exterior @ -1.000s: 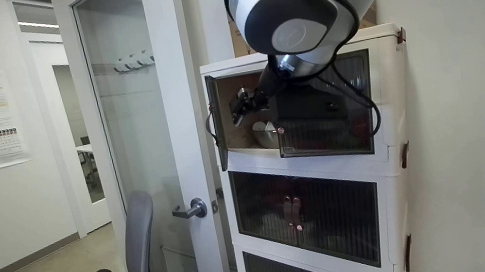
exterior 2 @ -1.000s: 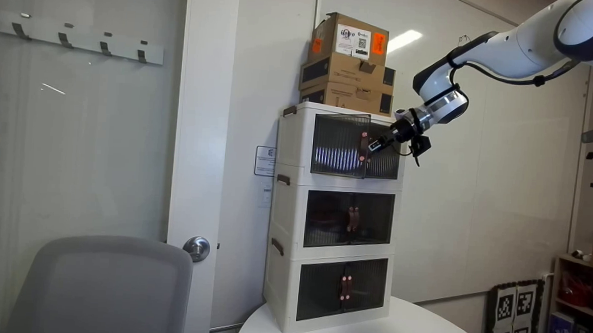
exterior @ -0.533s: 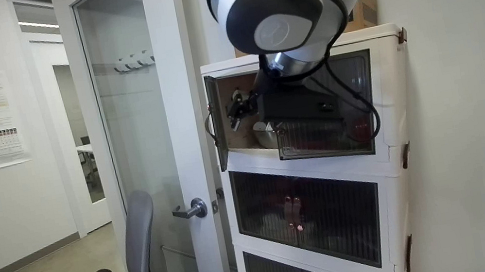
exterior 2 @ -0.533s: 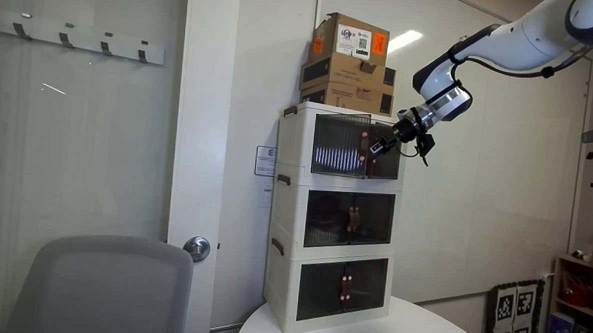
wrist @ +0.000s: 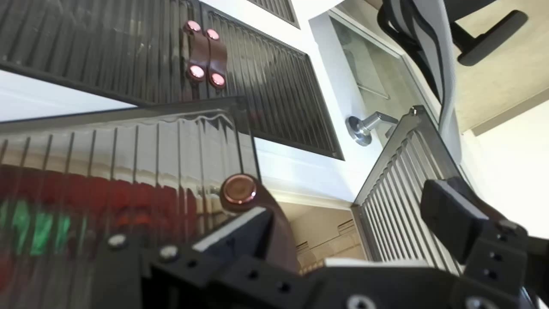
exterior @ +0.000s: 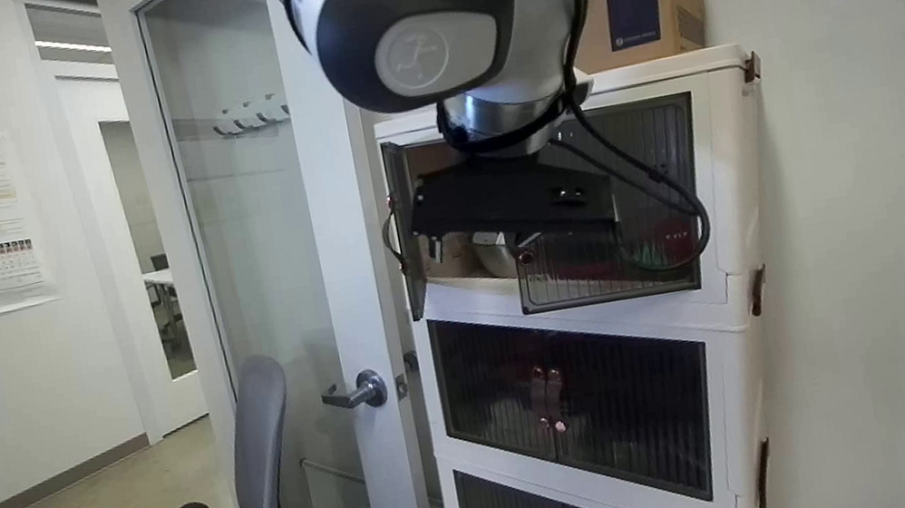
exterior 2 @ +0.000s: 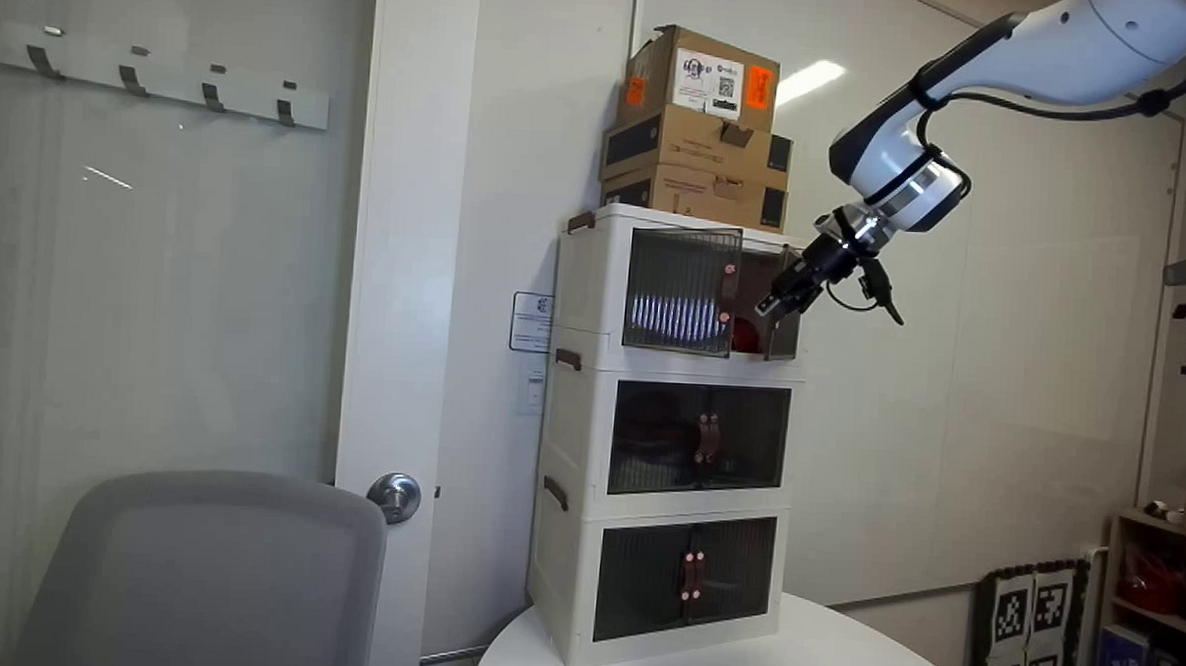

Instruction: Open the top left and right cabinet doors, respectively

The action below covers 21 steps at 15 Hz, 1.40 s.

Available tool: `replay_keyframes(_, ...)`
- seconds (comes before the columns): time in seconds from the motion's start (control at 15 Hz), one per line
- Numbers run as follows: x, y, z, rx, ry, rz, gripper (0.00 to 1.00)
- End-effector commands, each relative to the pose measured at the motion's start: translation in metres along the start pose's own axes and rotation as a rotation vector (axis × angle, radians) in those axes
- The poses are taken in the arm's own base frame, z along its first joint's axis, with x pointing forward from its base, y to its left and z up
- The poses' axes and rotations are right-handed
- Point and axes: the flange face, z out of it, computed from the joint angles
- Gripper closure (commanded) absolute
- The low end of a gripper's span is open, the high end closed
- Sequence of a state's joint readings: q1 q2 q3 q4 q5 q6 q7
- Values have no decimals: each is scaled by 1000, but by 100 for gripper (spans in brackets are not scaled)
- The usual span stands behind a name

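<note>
1. Robotiq gripper (wrist: pixel 347 214); fingers (wrist: pixel 450 219) spread, before the gap between the doors;
2. Top left cabinet door (exterior 2: pixel 681 277), smoky ribbed panel; swung outward, uppermost tier of white stacked cabinet (exterior 2: pixel 574 432);
3. Top right cabinet door (exterior: pixel 580 271); partly open; brown strap handle (wrist: pixel 283 238) beside one finger, contact unclear

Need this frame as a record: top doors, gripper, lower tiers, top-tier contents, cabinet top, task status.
top left door: open
top right door: partly open
gripper: open, close by the top right door's handle; contact unclear
middle-tier doors: shut
bottom-tier doors: shut
top-tier contents: metal bowl; red item, identity unclear
on cabinet: stacked cardboard boxes
task status: left looks done; right likely needs more swing
</note>
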State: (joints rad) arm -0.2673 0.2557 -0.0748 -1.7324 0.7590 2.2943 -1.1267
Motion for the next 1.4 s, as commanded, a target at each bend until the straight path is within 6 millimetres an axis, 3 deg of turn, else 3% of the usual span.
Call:
replay_keyframes(0.0, -22, -37, -13, -124, -10, 43, 0)
replay_keyframes(0.27, -25, -52, -32, -387, 88, 27, 0)
replay_keyframes(0.6, -50, -59, -39, -663, 210, -15, 0)
replay_keyframes(0.8, -78, -35, -49, -801, 288, 8, 0)
replay_keyframes(1.07, -128, -3, -72, -1015, 231, 88, 0)
replay_keyframes(1.2, -155, 3, -69, -1025, 130, 107, 0)
replay_keyframes(1.33, -171, -4, -56, -989, 55, 114, 0)
